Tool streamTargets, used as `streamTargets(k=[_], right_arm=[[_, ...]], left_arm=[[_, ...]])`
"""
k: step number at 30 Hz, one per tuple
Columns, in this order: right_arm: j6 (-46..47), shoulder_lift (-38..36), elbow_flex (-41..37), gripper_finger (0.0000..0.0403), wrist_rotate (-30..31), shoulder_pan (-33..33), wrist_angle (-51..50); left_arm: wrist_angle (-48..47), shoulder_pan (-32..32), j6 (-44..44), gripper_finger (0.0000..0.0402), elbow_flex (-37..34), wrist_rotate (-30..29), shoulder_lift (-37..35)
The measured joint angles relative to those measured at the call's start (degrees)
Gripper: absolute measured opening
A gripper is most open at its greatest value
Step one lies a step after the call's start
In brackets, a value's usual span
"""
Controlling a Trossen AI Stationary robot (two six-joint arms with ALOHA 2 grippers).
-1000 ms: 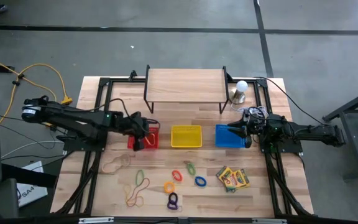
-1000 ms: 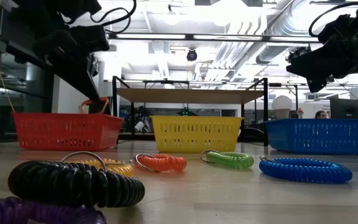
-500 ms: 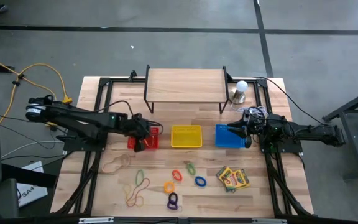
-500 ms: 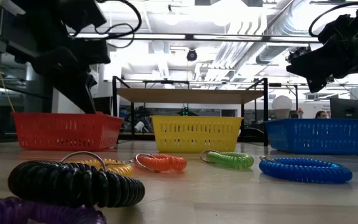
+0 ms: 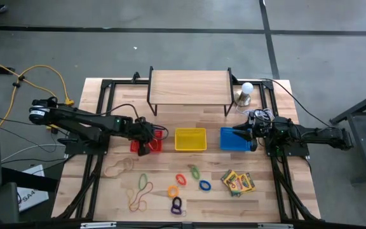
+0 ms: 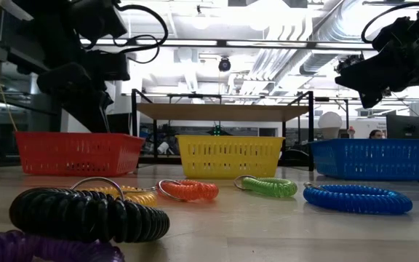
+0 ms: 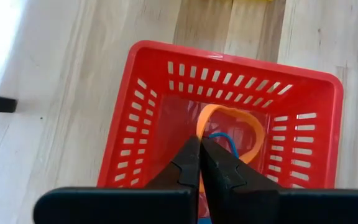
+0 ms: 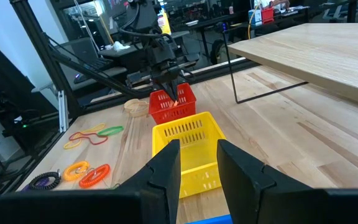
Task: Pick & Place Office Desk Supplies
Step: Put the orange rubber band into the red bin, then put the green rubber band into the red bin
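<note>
Holding an orange band (image 7: 230, 126) between closed fingers, our left gripper (image 7: 199, 163) hangs directly over the red bin (image 7: 138, 112), the band's loop drooping inside the bin walls above a blue item lying on the bin floor. We judge the step in hand to be the placing of this band: it is over the bin but not yet let go. The next move calls for parting the fingers so the band drops clear, then lifting straight up so that the loop does not snag on a fingertip.

Our right gripper (image 8: 194, 171) waits above the blue bin (image 5: 234, 139), two bins along from the red bin, with its fingers a moderate gap apart and nothing between them.

In front of the row of bins, more bands (image 5: 138, 196), coil rings (image 5: 181, 180) and crayon boxes (image 5: 237, 182) lie on the table (image 5: 189, 117), unsorted.
</note>
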Motion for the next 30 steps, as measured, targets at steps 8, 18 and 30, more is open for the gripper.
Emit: streamTargets(k=[8, 18, 30], right_arm=[[0.0, 0.0, 0.0, 0.0094, 0.0, 0.0, 0.0], [0.0, 0.0, 0.0, 0.0094, 0.0, 0.0, 0.0], [0.0, 0.0, 0.0, 0.0094, 0.0, 0.0, 0.0]], left_arm=[[0.0, 0.0, 0.0, 0.0030, 0.0, 0.0, 0.0], [0.0, 0.0, 0.0, 0.0039, 0.0, 0.0, 0.0], [0.0, 0.0, 0.0, 0.0040, 0.0, 0.0, -0.1]])
